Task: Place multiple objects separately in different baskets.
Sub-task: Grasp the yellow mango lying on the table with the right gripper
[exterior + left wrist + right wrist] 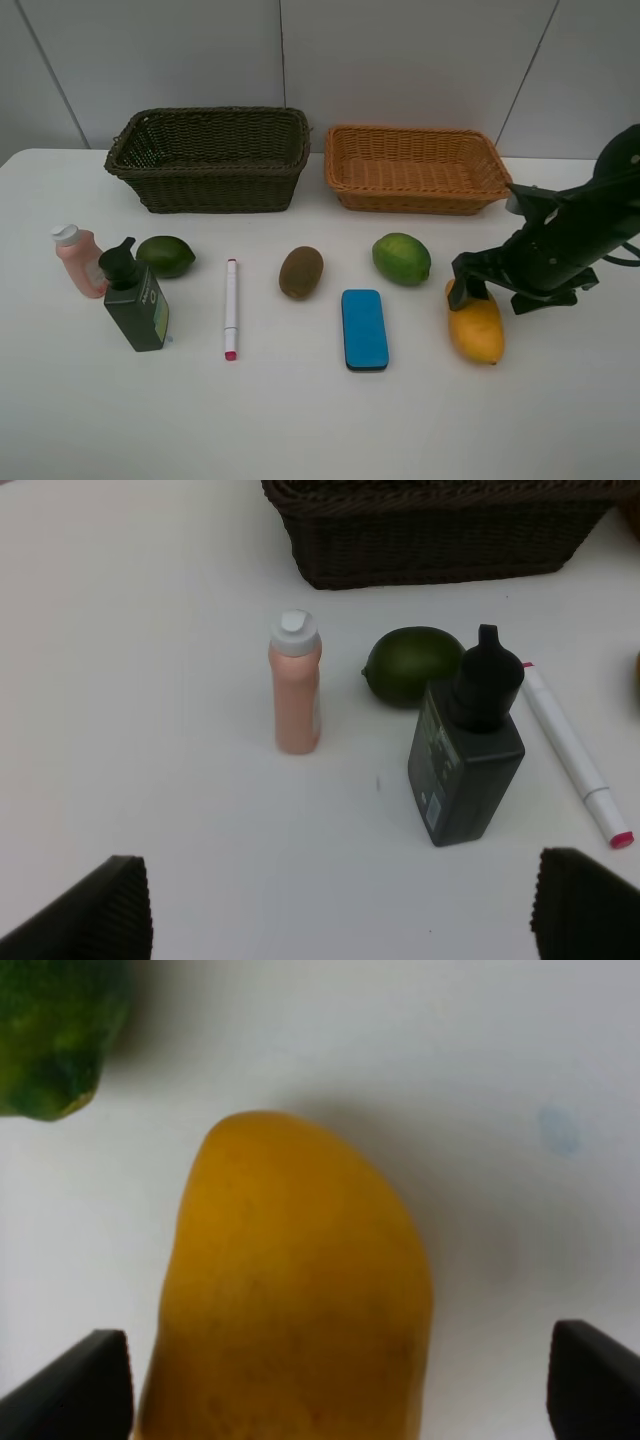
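My right gripper [468, 287] is open and low over the yellow mango [477, 331], its jaws on either side of the fruit's near end in the right wrist view [290, 1280]. My left gripper [338, 910] is open and empty; it does not show in the high view. On the table lie a pink bottle [80, 260], a dark green pump bottle [135, 300], a green fruit [165, 256], a white marker [231, 308], a kiwi [301, 271], a second green fruit [401, 258] and a blue eraser [365, 328]. The dark basket [210, 190] and tan basket [415, 200] stand behind them.
The left wrist view shows the pink bottle [296, 695], green fruit [413, 665], pump bottle [465, 760], marker [575, 755] and the dark basket's wall [440, 540]. A grey wall rises behind the baskets. Both baskets look empty.
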Tool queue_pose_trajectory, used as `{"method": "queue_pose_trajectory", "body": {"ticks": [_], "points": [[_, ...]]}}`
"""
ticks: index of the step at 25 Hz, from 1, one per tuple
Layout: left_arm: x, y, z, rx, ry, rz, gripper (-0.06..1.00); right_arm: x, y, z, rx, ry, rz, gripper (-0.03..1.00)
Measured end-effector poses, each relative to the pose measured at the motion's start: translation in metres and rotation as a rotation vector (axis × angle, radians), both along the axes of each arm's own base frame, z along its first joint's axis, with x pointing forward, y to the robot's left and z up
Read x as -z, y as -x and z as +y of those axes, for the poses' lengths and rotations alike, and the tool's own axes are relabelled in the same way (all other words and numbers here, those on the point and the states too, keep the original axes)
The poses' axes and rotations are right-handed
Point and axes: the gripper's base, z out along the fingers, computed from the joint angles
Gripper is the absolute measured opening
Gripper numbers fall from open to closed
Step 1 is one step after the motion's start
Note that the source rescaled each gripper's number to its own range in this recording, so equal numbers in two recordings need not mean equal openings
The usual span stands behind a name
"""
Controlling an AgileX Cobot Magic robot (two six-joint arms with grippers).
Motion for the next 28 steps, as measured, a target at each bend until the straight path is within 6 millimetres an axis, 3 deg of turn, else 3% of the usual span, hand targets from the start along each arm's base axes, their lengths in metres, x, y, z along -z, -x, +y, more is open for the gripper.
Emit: {"method": "queue_pose_trajectory", "body": {"ticks": [5,8,13,20,22,24,28], "points": [[0.000,0.000,0.000,0.000,0.000,0.000,1.00,0.000,0.000,0.000,-0.002,0.000,0.000,0.99],[0.000,0.000,0.000,0.000,0.000,0.000,1.00,0.000,0.000,0.000,-0.001,0.000,0.000,0.93],[0.000,0.000,0.000,0.000,0.000,0.000,1.00,0.004,0.001,0.007,-0.027,0.002,0.012,0.70],[0.000,0.000,0.000,0.000,0.000,0.000,1.00,0.020,0.002,0.012,-0.047,0.014,0.072,0.66],[0.000,0.000,0.000,0.000,0.000,0.000,1.00,0.021,0.002,0.012,-0.047,0.015,0.073,0.54],[0.000,0.000,0.000,0.000,0.000,0.000,1.00,0.021,0.002,0.012,-0.047,0.016,0.072,0.30],[0.000,0.000,0.000,0.000,0.000,0.000,1.00,0.021,0.002,0.012,-0.049,0.017,0.070,0.30]]}}
